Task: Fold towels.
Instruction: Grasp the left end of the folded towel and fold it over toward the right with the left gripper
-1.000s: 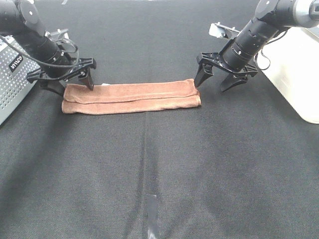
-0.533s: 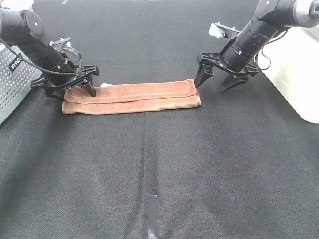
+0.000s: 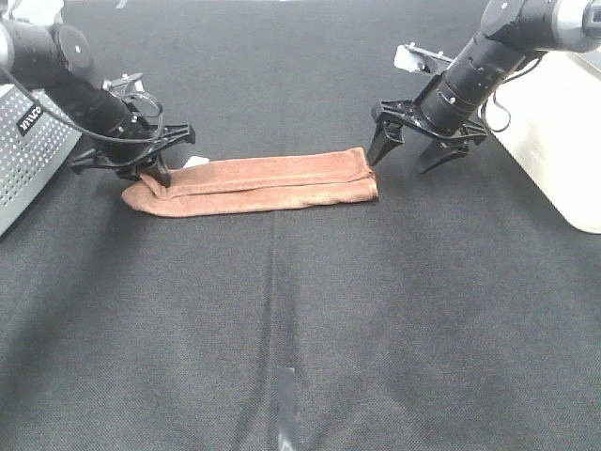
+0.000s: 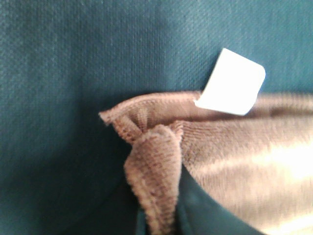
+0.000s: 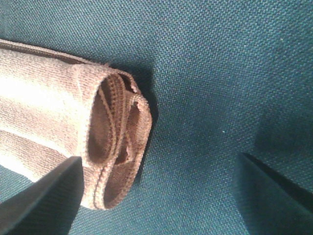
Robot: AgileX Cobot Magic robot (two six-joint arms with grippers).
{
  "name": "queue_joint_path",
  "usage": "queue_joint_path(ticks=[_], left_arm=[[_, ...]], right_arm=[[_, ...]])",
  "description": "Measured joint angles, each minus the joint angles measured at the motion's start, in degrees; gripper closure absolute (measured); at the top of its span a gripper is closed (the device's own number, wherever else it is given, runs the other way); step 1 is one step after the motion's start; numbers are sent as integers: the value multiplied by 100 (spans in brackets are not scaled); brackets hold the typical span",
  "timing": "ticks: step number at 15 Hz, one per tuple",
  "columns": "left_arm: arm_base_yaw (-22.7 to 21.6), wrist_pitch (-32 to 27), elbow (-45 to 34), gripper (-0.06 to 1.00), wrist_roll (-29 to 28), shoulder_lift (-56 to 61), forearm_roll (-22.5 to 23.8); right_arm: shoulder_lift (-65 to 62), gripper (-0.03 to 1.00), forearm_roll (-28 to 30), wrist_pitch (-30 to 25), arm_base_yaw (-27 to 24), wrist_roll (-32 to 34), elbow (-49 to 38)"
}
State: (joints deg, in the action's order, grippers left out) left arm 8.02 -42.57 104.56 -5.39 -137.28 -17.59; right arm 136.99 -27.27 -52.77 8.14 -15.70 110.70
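The brown towel [image 3: 258,183] lies on the black table as a long folded strip. Its white tag [image 3: 194,162] is at the left end and also shows in the left wrist view [image 4: 232,83]. My left gripper [image 3: 155,174] is down on the towel's left end, fingers close together, and the corner [image 4: 151,161] is bunched up. Its fingers show at the bottom of the left wrist view. My right gripper [image 3: 402,158] is open just beside the towel's right end [image 5: 115,142]. One fingertip [image 5: 44,200] is at the towel's edge and the other [image 5: 279,191] is over bare table.
A grey perforated metal box [image 3: 28,141] stands at the left edge, close behind my left arm. A white container [image 3: 563,132] stands at the right, next to my right arm. A strip of tape [image 3: 286,404] lies on the table's front middle.
My left gripper has moved right and down onto the towel's left end and closed its fingers. The left corner is now bunched and pulled inward. The right arm has not moved.
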Motion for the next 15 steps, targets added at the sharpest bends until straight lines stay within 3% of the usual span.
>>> queue_joint_path(ticks=[3, 5, 8, 10, 15], left_arm=[[6, -470, 126, 87, -241, 344, 733], [11, -997, 516, 87, -361, 470, 888], [74, -1283, 871, 87, -367, 487, 785], [309, -1312, 1106, 87, -367, 487, 476], [1203, -407, 1186, 87, -367, 269, -487]], right_arm=[[0, 19, 0, 0, 0, 0, 0], [0, 19, 0, -6, 0, 0, 0], [0, 19, 0, -6, 0, 0, 0], [0, 19, 0, -17, 0, 0, 0], [0, 19, 0, -269, 0, 0, 0]])
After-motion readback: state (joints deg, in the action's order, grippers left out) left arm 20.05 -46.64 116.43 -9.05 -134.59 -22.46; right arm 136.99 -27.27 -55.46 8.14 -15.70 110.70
